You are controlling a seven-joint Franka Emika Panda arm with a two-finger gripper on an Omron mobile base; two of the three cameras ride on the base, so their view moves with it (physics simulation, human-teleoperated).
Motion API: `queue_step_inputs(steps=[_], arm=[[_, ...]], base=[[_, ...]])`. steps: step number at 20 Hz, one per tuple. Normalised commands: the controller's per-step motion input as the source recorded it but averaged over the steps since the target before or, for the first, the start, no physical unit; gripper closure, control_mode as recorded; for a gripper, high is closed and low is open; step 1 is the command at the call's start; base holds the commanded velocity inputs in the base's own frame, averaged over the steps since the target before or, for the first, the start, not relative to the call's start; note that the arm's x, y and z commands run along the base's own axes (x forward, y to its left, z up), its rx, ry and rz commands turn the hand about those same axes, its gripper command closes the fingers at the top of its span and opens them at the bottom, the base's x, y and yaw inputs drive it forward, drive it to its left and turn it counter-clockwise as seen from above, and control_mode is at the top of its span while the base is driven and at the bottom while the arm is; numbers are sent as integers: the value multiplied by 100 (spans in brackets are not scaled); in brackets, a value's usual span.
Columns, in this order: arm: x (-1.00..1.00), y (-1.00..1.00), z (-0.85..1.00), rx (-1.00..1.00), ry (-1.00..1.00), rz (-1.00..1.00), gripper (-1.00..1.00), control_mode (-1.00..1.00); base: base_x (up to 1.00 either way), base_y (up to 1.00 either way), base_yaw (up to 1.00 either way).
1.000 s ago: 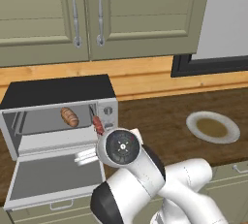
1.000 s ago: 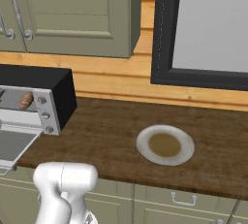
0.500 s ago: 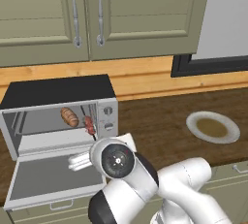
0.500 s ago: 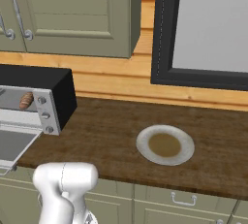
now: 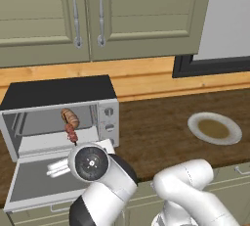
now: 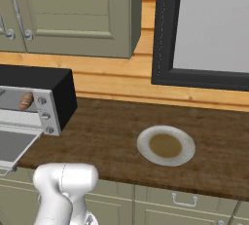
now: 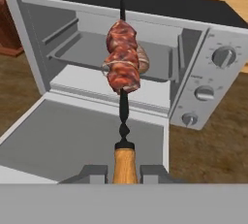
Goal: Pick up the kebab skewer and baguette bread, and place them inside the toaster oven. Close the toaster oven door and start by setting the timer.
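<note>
The toaster oven [image 7: 203,48] stands with its door [image 7: 72,140] folded down flat. Its three knobs [image 7: 204,92] run down the right side. The baguette bread [image 7: 143,59] lies on the rack inside, also seen as a baguette [image 5: 71,117] and baguette [image 6: 26,101] from the base. My gripper [image 7: 124,172] is shut on the wooden handle of the kebab skewer [image 7: 123,63]. The skewer points into the oven mouth, its meat hanging above the door's hinge edge, just in front of the loaf. The skewer [image 5: 71,133] hangs below the loaf in the left base view.
A white plate [image 5: 215,128] with a brown centre sits on the dark wood counter well right of the oven, also plate [image 6: 165,145]. Wall cabinets [image 5: 97,14] hang above. A dark-framed window [image 6: 204,29] is at the back right.
The arm has swung left with the skewer, carrying the meat from beside the knob panel to the middle of the oven opening. The baguette and door have not moved.
</note>
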Motion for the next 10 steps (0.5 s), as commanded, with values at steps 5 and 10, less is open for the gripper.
queue_step_inputs(steps=[5,10], arm=[[14,8,-14,2,2,3,100,-100],[25,8,-14,0,0,2,100,-100]], base=[[0,0,0],[0,0,0]])
